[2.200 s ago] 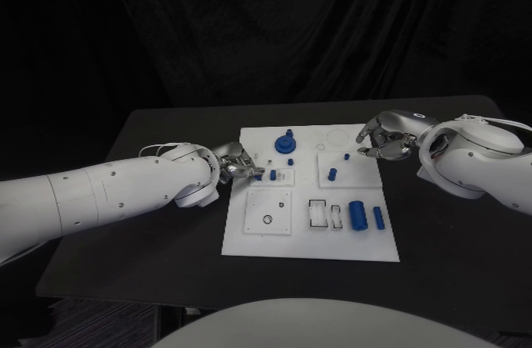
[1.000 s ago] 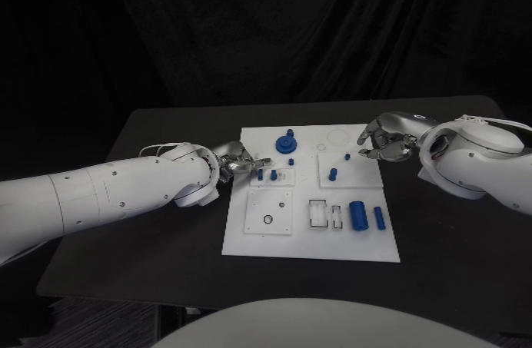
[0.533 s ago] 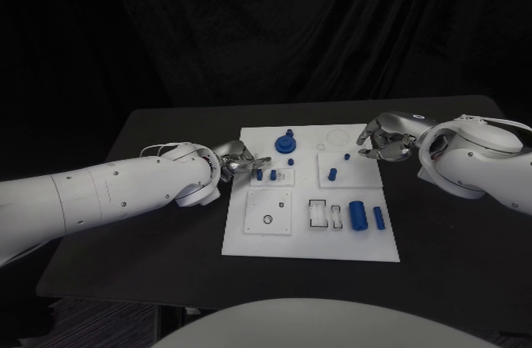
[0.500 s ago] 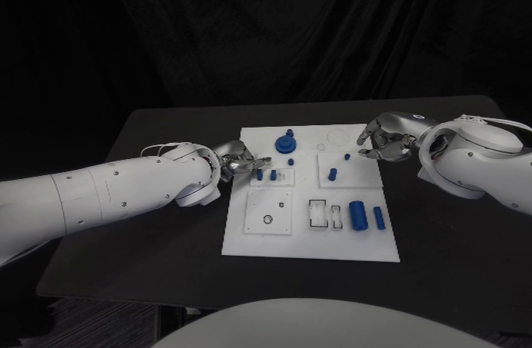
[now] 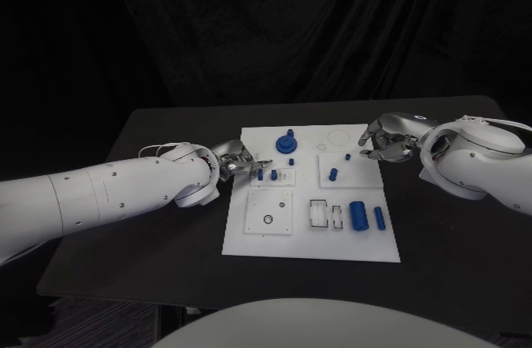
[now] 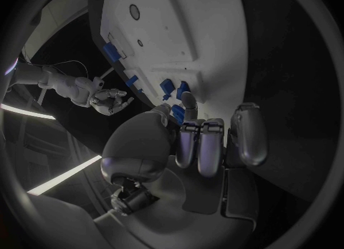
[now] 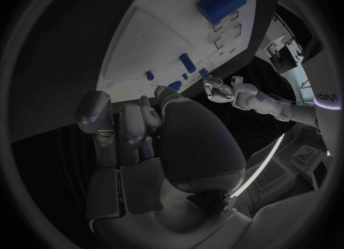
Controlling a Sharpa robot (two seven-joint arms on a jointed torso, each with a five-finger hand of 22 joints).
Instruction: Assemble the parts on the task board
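The left arm reaches in low and long, its bulky white forearm angled toward the middle, ending in the left hand [image 5: 236, 164]. Seen from its own wrist, the left hand [image 6: 204, 140] has its fingers [image 6: 245, 134] curled forward and close together, the tips bunched, with nothing clearly held between them. The right arm bends in from the opposite side, elbow out, wrist turned inward. The right hand [image 5: 383, 140] hovers with its fingers [image 7: 97, 114] curled down in a loose claw, holding nothing that can be made out.
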